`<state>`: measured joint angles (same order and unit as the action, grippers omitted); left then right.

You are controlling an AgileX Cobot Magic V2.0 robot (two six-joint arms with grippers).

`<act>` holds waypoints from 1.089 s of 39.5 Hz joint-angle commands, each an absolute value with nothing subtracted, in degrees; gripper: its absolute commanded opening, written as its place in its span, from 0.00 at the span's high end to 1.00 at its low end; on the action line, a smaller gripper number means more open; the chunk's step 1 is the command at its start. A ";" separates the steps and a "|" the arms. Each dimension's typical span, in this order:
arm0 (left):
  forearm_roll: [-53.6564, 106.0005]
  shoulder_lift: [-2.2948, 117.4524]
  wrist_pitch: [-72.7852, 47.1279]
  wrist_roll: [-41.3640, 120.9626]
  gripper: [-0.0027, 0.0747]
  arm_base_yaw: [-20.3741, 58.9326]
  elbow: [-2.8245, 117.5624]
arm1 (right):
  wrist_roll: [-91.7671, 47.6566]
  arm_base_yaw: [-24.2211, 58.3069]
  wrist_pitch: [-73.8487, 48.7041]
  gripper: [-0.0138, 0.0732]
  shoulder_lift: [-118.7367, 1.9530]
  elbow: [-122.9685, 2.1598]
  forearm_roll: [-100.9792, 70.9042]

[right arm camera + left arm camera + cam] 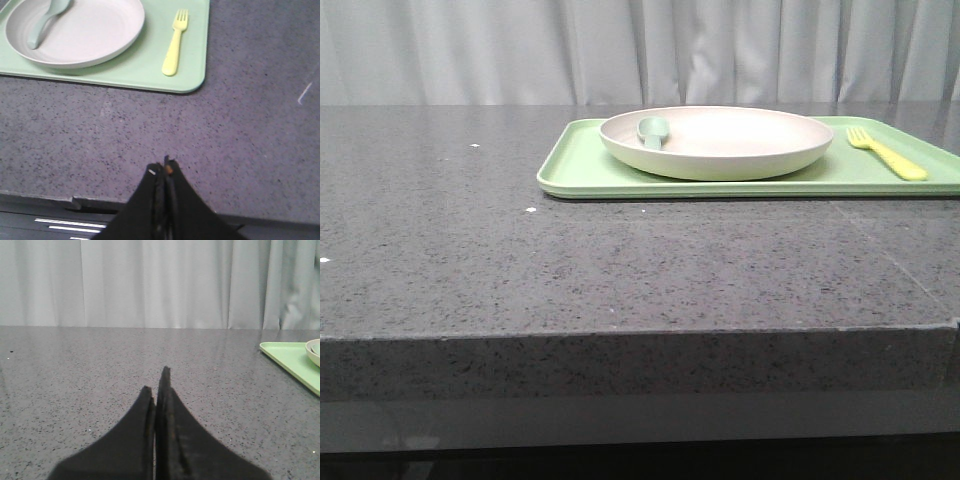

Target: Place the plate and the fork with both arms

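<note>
Cream plate (740,150) sitting on green tray (590,175) at bench (520,260) far right, spoon (653,131) lying inside it, yellow fork (888,154) lying to its right, left claw (157,385) and right claw (164,167) both resting pressed together, holding nothing

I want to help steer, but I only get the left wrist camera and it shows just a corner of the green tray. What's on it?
Observer: A cream plate sits on the tray.
Operator: Is there a fork?
Observer: Yes, a yellow fork lies flat on the tray beside the plate, not touching it.
Operator: Is the plate empty?
Observer: No, a grey-green spoon rests inside it.
Operator: Is the other gripper holding anything?
Observer: No, the right gripper is shut and empty, over bare counter.
</note>
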<state>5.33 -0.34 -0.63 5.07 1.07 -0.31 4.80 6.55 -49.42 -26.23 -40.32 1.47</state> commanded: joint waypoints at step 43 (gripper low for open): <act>5.81 -1.48 4.18 4.75 0.99 1.63 -0.45 | 4.15 -1.20 2.59 0.92 1.70 1.32 -1.19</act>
<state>5.33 -0.34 -0.54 5.07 1.07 -0.31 4.80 -0.78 -3.03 0.58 1.55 -1.03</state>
